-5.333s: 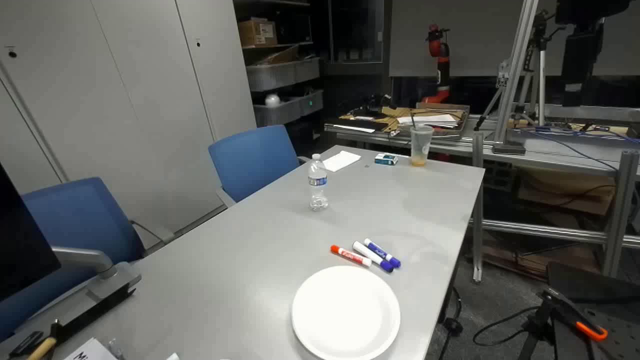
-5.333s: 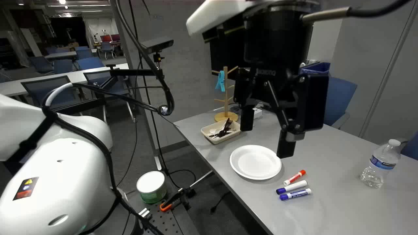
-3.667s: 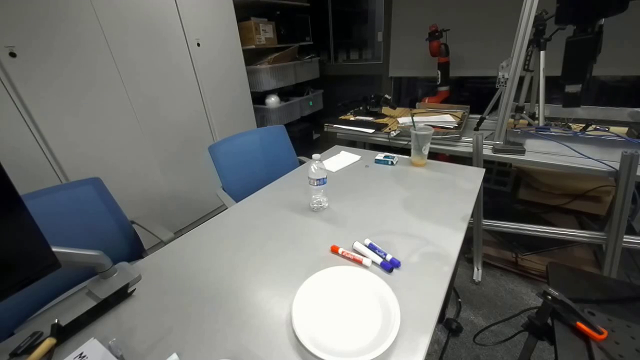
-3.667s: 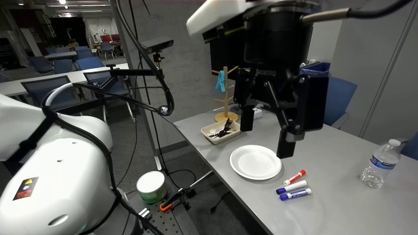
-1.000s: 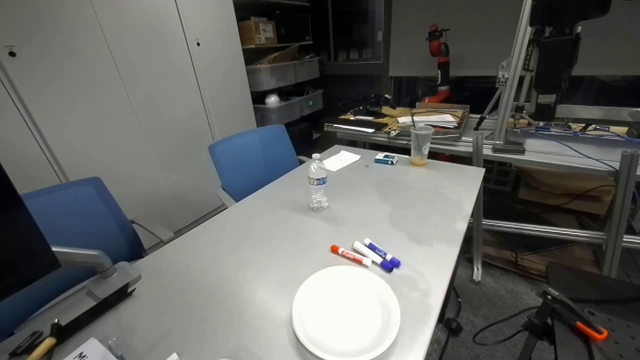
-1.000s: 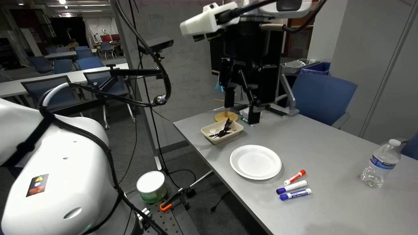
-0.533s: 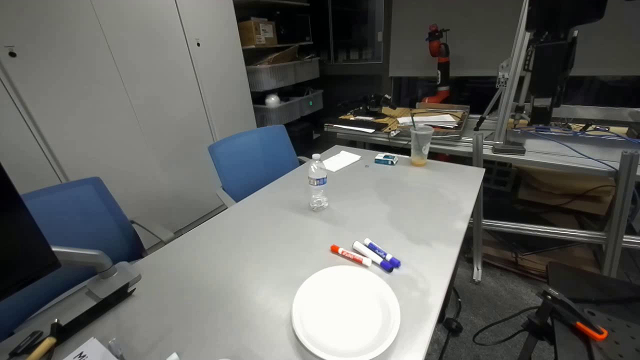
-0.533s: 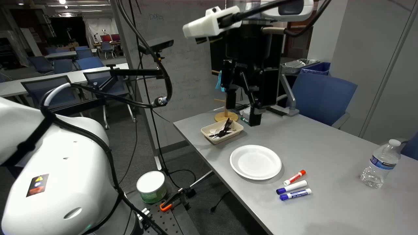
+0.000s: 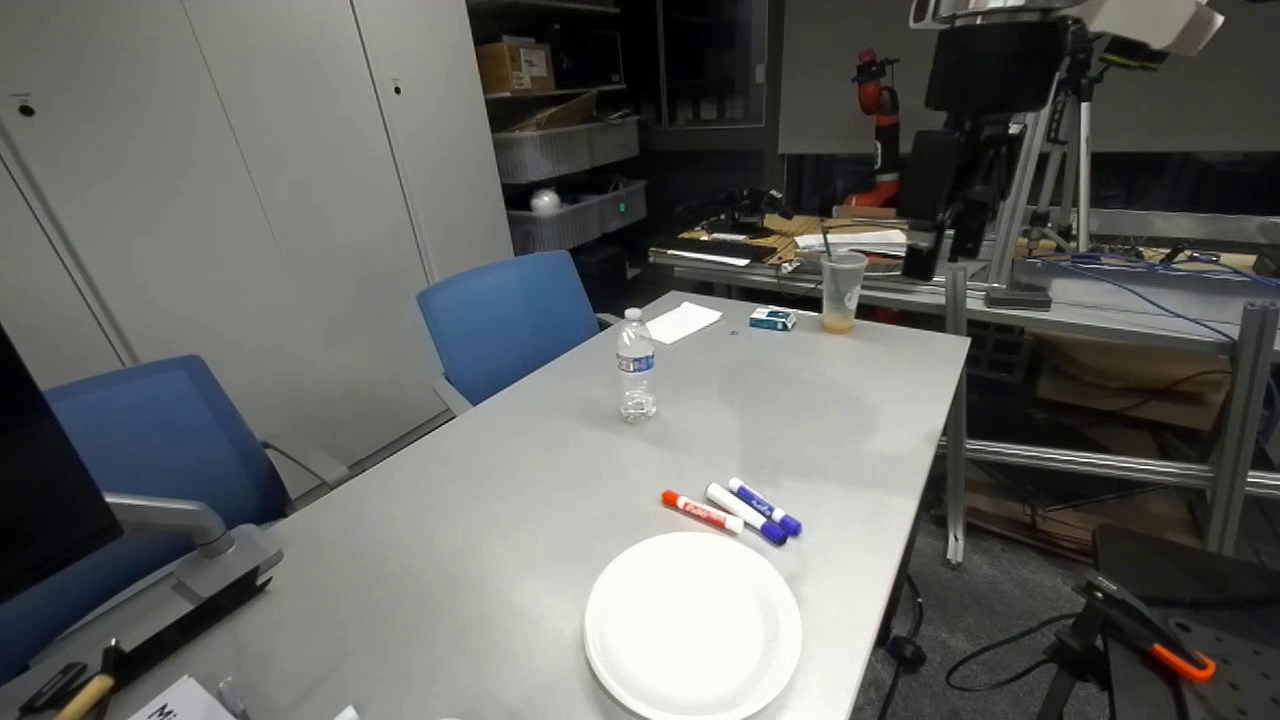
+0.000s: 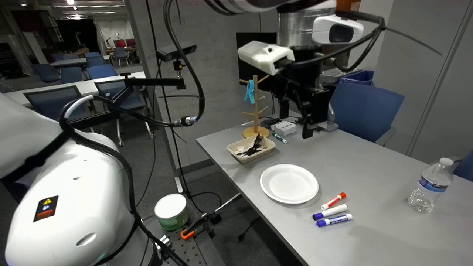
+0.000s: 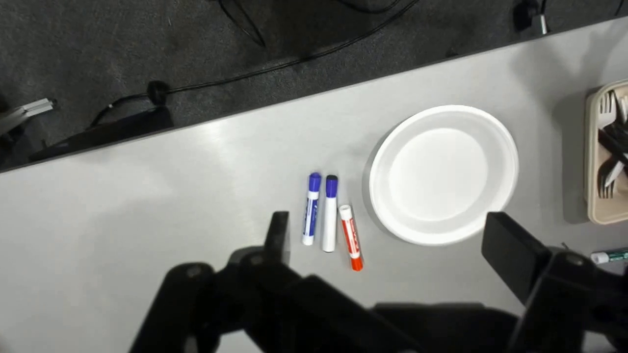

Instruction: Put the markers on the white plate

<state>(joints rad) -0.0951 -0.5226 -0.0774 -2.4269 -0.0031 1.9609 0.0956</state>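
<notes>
Three markers lie side by side on the grey table: a red marker point(image 9: 702, 511) point(image 10: 333, 201) point(image 11: 351, 238), a white-barrelled marker with a blue cap point(image 9: 746, 513) point(image 10: 330, 212) point(image 11: 329, 215), and a blue-labelled marker point(image 9: 764, 506) point(image 10: 334, 220) point(image 11: 311, 210). The round white plate point(image 9: 692, 626) point(image 10: 289, 184) point(image 11: 444, 175) lies beside them, bare, nearest the red marker. My gripper point(image 9: 945, 252) point(image 10: 295, 120) point(image 11: 387, 220) is open and empty, high above the table. In the wrist view the markers and part of the plate appear between its fingers.
A tan tray of cutlery point(image 10: 240, 157) point(image 11: 592, 162), a green marker point(image 10: 279, 138) point(image 11: 611, 256), a white box point(image 10: 285, 128) and a wooden peg stand point(image 10: 255, 131) are beyond the plate. A water bottle point(image 9: 636, 370) point(image 10: 430, 185) stands upright. The table edge point(image 11: 274, 105) runs near the plate.
My gripper has moved farther over the table, coming left into fuller view in an exterior view, and has turned. It stays open. The markers and plate have not moved.
</notes>
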